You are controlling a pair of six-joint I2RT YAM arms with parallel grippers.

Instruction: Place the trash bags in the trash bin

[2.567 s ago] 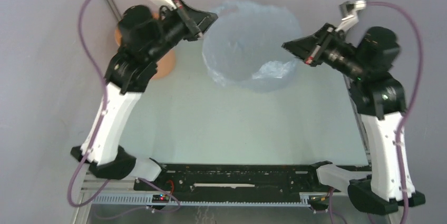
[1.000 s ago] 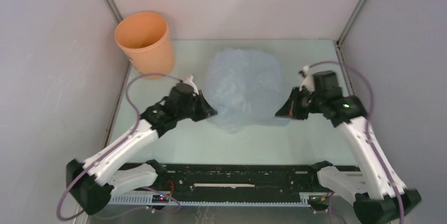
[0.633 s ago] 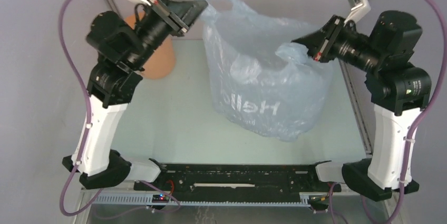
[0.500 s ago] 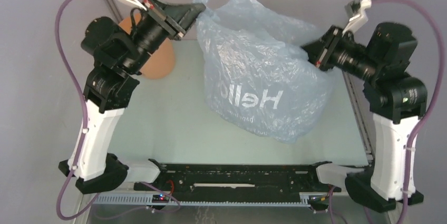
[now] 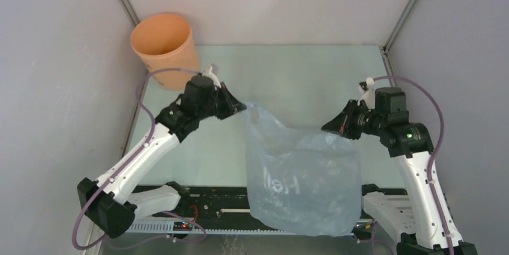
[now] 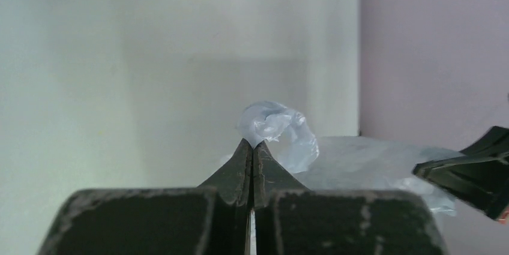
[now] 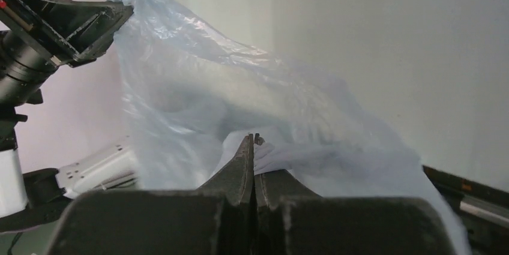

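The pale green table (image 5: 312,69) carries the orange trash bin (image 5: 165,48), upright, beyond and outward of my left gripper (image 5: 243,109).

Arms angled inward, left gripper (image 5: 242,108) closed, right gripper (image 5: 325,128) closed

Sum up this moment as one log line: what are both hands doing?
left hand: shut on bag | right hand: shut on bag | bag: hanging between them | bin: upright, far left
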